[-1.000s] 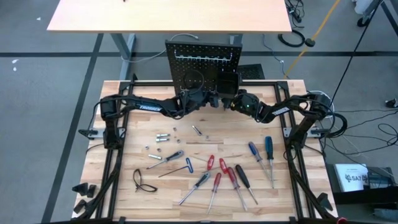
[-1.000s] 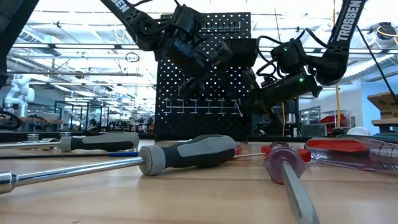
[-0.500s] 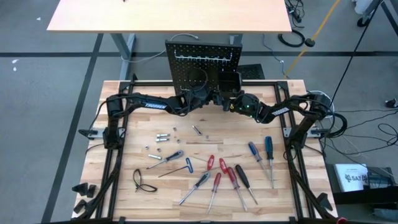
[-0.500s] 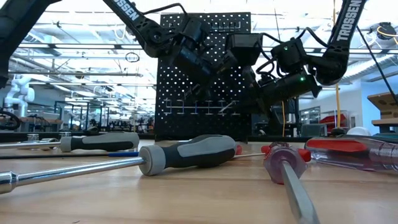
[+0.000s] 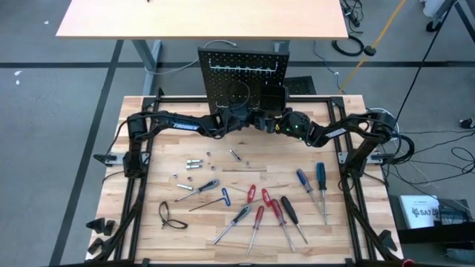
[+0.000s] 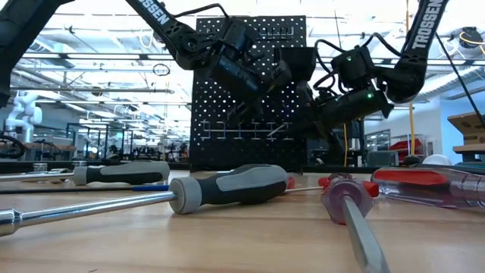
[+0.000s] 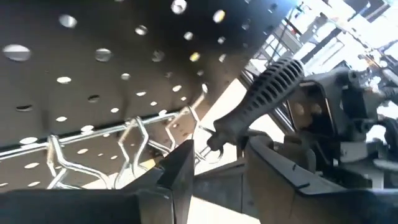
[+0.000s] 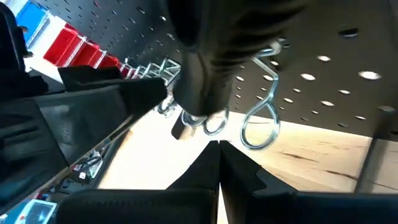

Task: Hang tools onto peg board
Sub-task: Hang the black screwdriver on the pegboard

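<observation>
From above, the black perforated upright peg board (image 5: 243,74) is standing at the table's far edge, its silver hook rail (image 5: 243,72) running across it and a small black bin (image 5: 272,97) sitting on its right part; I cannot tell what the bin is holding. Both arms are meeting just in front of the board: the left gripper (image 5: 251,116) and the right gripper (image 5: 272,123) are almost touching. The loose screwdrivers with red, blue and black handles (image 5: 271,204) are lying across the near half of the tan wooden tabletop (image 5: 185,144), with small metal pieces between them and the board.

At table height, a grey-and-black-handled screwdriver (image 6: 227,187) is lying in front, the arms hanging before the board.

The left wrist view is showing the left gripper (image 7: 217,163) with a gap between its fingers, around the slim end of a black ribbed tool handle (image 7: 264,96) near the rail; whether it is gripping I cannot tell.

In the right wrist view, the right gripper (image 8: 219,148) is fully closed, holding nothing, below a wire hook loop (image 8: 260,130)
</observation>
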Robot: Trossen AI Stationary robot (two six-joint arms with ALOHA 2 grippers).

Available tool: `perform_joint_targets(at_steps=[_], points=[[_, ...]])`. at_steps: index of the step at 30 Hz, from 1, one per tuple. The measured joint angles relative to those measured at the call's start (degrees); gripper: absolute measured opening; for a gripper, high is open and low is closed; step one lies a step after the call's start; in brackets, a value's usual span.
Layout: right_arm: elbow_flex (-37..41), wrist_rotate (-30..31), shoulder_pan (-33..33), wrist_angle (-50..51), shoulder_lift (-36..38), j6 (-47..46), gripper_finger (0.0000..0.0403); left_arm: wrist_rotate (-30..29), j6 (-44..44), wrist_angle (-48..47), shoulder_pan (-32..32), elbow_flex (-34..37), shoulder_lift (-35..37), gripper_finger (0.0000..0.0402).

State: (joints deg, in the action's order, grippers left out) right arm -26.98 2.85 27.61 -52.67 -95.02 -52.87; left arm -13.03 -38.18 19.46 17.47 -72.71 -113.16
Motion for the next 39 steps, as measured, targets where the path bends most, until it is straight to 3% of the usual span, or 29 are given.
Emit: perform_joint_targets(at_steps=[6, 15, 19, 22, 27, 32, 39], points=[[4.03, 4.57, 1.20, 4.91, 6.20, 0.76, 0.0000, -0.74, 3.15, -1.83, -1.15, 0.02, 1.48, 0.0138], [14.19, 4.51, 2.00, 4.97, 20.74, -1.72, 0.0000, -1.53, 4.57, -7.36, -1.65, 0.04, 2.86, 0.0138], [18.73, 3.22, 2.00, 4.95, 28.69, -2.80, 0.0001, -3.55, 11.10, -11.57, -2.26, 0.07, 7.27, 0.0138], [20.44, 1.34, 1.75, 5.08, 33.43, 1.57, 0.0013, -5.89, 17.03, -17.19, -3.12, 0.06, 11.50, 0.0138], [19.76, -1.84, 0.21, 2.68, 38.21, 19.97, 0.0075, -11.74, 23.74, -29.59, -4.48, 0.17, 18.50, 0.0138], [17.77, -1.62, -2.23, 3.75, 39.92, 40.31, 0.0174, -14.43, 25.16, -35.01, -4.10, 4.12, 25.03, 0.0138], [14.05, -1.10, -3.74, 10.93, 37.28, 50.80, 0.0300, -14.18, 21.49, -38.69, -1.90, 12.67, 32.11, 0.0138]])
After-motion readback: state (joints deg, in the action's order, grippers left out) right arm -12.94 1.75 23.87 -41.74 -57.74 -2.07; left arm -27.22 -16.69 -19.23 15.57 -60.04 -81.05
